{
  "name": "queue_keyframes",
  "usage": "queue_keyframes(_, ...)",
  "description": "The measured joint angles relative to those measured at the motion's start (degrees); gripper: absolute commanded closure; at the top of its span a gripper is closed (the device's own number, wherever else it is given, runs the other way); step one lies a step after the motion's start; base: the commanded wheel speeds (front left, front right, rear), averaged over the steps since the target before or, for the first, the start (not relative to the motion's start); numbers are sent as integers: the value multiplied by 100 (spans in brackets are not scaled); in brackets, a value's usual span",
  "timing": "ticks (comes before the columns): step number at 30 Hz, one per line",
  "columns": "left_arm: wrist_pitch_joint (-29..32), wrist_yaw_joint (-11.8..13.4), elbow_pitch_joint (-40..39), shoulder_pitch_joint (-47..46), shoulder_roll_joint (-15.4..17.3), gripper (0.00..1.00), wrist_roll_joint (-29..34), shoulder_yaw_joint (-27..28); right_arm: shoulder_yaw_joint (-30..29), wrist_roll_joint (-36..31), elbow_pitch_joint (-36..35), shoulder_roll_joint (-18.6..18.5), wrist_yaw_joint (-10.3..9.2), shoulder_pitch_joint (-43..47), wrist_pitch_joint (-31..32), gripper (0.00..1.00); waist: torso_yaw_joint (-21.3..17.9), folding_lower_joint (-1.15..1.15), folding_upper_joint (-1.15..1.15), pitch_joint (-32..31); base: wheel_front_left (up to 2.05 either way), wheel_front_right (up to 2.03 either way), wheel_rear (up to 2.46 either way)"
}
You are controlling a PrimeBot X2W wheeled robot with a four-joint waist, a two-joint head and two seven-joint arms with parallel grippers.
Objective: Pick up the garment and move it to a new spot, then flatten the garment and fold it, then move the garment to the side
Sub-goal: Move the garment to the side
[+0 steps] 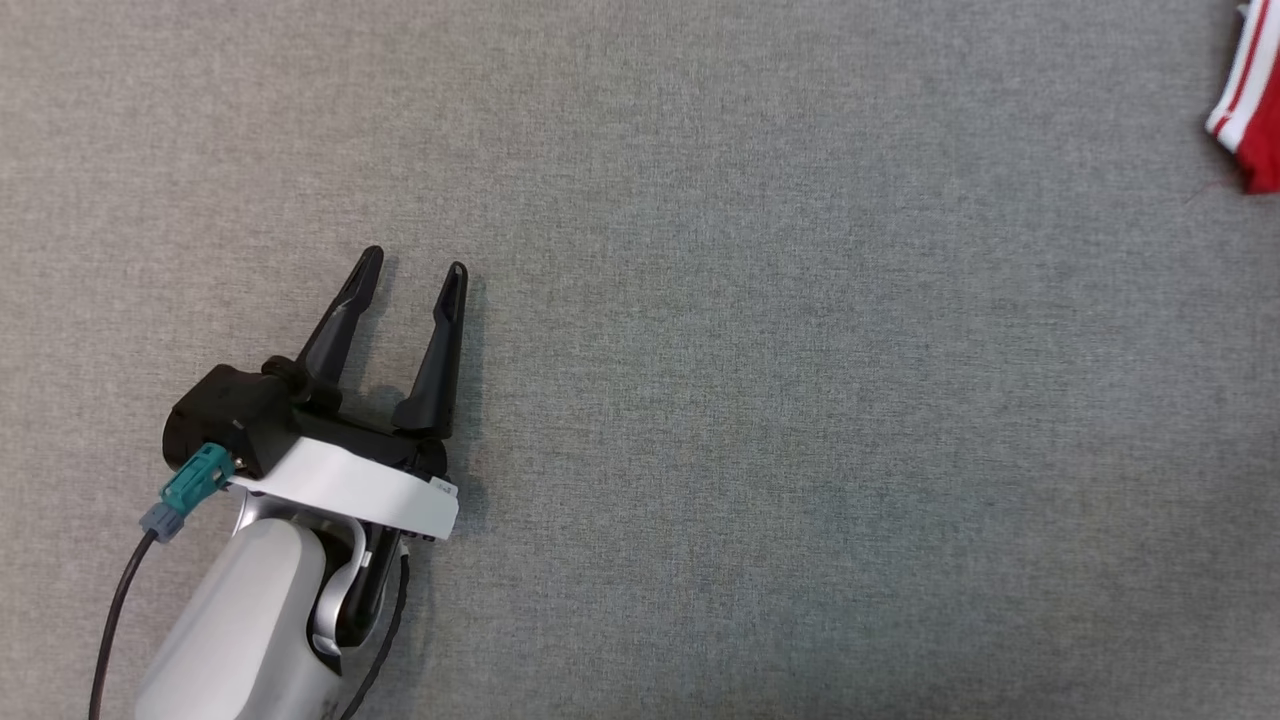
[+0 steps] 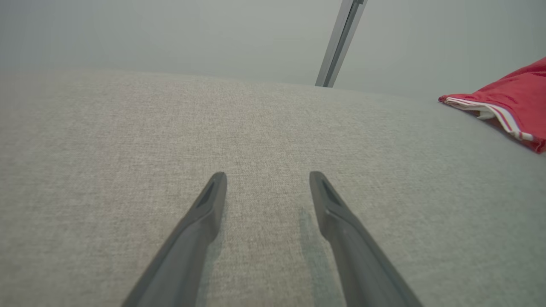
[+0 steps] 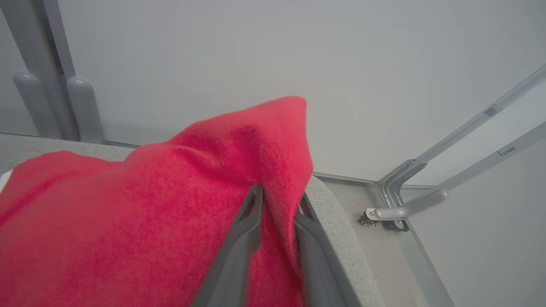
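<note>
The garment (image 1: 1255, 110) is red cloth with white-striped trim, lying at the far right edge of the grey table in the head view. It also shows at the right of the left wrist view as a low red heap (image 2: 512, 98). In the right wrist view a raised fold of the garment (image 3: 149, 204) stands between the two fingers of my right gripper (image 3: 280, 192), whose jaws are narrow around it. My left gripper (image 1: 415, 263) rests low over bare table at the lower left, open and holding nothing, far from the garment (image 2: 268, 175).
Grey fabric covers the table (image 1: 760, 400). Its rounded corner edge (image 3: 341, 221) lies just right of my right gripper, with floor and a metal frame bracket (image 3: 396, 209) beyond. A slanted metal bar (image 2: 341, 42) rises behind the table. Two grey posts (image 3: 81, 106) stand by the wall.
</note>
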Motion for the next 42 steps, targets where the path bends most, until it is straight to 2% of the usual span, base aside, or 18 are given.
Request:
queue_keyframes(4, 1, -10, 43, 4, -48, 0, 5, 27, -504, -753, -252, 51, 0, 135, -182, 0, -7, 0, 0, -162, 0, 0, 0)
queue_keyframes(8, 1, -22, 84, 80, -108, 0, 8, 105, -934, -1365, -523, 428, 0, 361, -361, 0, -50, 0, 0, -440, 0, 0, 0)
queue_keyframes(15, 1, 14, 133, 464, -130, 0, 18, 337, -947, -1570, -489, 1001, 0, 538, -924, 0, -204, 0, 0, -1126, 0, 0, 0)
queue_keyframes(21, 1, 131, 21, 838, -109, 0, 53, 515, -668, -948, -187, 1360, 0, 728, -1452, 0, -350, 0, 0, -1776, 0, 0, 0)
queue_keyframes(23, 1, 181, -30, 979, -77, 0, 54, 579, -449, -849, -211, 1429, 0, 908, -1574, 0, -391, 0, 0, -1982, 0, 0, 0)
queue_keyframes(27, 1, 282, -159, 1222, 23, 0, 53, 704, -135, -237, -443, 1737, 0, 1381, -1700, 0, -467, 0, 0, -2360, 0, 0, 0)
queue_keyframes(34, 1, 486, -404, 1682, 89, 0, -5, 926, 730, 961, -1368, 2079, 0, 2650, -1744, 0, -569, 0, 0, -2930, 0, 0, 0)
queue_keyframes(42, 9, 567, -594, 2088, 71, 0, -152, 1013, 1313, 2167, -2753, 2024, 0, 4241, -1573, 0, -599, 0, 0, -3293, 0, 0, 0)
